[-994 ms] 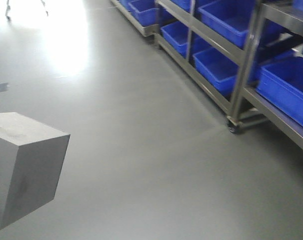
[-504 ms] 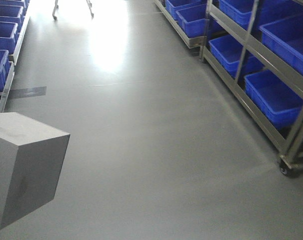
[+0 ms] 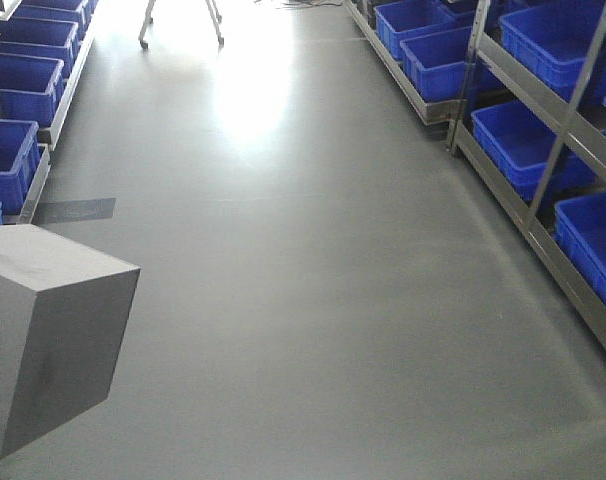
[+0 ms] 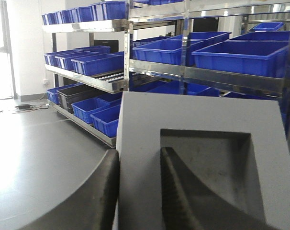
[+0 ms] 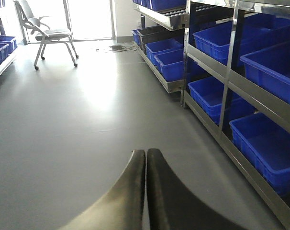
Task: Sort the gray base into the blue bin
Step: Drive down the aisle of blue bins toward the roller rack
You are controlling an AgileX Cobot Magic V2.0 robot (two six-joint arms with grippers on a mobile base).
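Note:
The gray base (image 3: 53,340) hangs above the floor at the lower left of the front view, its square recess (image 4: 207,163) facing the left wrist camera. My left gripper (image 4: 138,152) is shut on one wall of it, one finger outside the block and the other inside the recess. My right gripper (image 5: 146,152) is shut with nothing in it, over bare floor. Several blue bins (image 3: 528,140) sit on the racks. I cannot tell which one is the task's blue bin.
Steel racks (image 3: 558,150) with blue crates line the right side of the aisle. A low row of blue crates (image 3: 13,100) runs along the left. A grey chair (image 5: 47,33) stands far down the aisle. A dark tape strip (image 3: 73,210) marks the floor.
The front view has swung left: the right racks slid toward the right edge and the left row of crates came into view. The gray base keeps its place in the frame.

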